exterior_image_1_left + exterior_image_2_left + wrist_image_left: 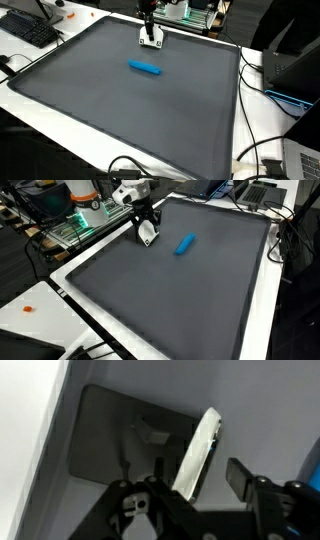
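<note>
A broad dark grey mat (pixel 120 115) covers a white lab table (pixel 40 295) ringed by cables and a black keyboard (pixel 30 30). Near the mat's edge, your black two-fingered gripper (pixel 149 32) stands over a small flat white plastic-looking block (pixel 152 42), seen in both exterior views. The wrist view shows the block (pixel 198 450) tilted on edge between the jaws. The jaws are apart, and a gap shows between the block and the one dark finger pad (pixel 240 475) in clear view, so nothing is clamped. A short blue cylinder (pixel 145 68) lies well apart, mid-mat. The block looks light, stiff and smooth, so it may tip or skate. Take it across its two broad faces, near the middle.
</note>
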### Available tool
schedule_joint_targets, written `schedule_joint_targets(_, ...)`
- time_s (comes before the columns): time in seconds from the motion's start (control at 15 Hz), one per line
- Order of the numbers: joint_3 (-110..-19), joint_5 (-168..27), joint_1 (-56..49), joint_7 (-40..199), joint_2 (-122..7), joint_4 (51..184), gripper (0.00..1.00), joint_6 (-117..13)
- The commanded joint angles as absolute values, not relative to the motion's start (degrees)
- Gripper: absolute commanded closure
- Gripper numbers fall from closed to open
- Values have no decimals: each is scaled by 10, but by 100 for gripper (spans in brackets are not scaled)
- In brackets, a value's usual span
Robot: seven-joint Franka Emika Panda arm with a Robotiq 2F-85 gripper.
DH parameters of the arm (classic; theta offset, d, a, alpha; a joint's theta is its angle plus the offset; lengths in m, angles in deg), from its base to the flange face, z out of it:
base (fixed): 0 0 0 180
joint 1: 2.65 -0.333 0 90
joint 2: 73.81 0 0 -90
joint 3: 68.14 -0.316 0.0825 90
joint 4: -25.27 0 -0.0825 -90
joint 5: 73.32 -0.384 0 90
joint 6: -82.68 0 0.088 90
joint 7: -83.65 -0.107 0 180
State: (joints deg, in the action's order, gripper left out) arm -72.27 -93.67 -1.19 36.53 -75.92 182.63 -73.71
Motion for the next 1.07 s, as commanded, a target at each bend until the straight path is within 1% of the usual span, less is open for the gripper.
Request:
schedule_joint_targets(0.0,-715,-933,-21,345,-754,1825,67,-758)
schedule_joint_targets(0.07,-715,-936,-21,346,-752,1825,77,-762)
schedule_joint_targets(0.27,-714,-938,-22,341,-751,1824,99,-770)
schedule_joint_targets(0.53,-713,-932,-21,331,-763,1833,99,-776)
schedule_joint_targets(0.67,-713,-949,-22,337,-774,1831,99,-755)
schedule_joint_targets(1.0,-708,-922,-15,301,-810,1833,99,-703)
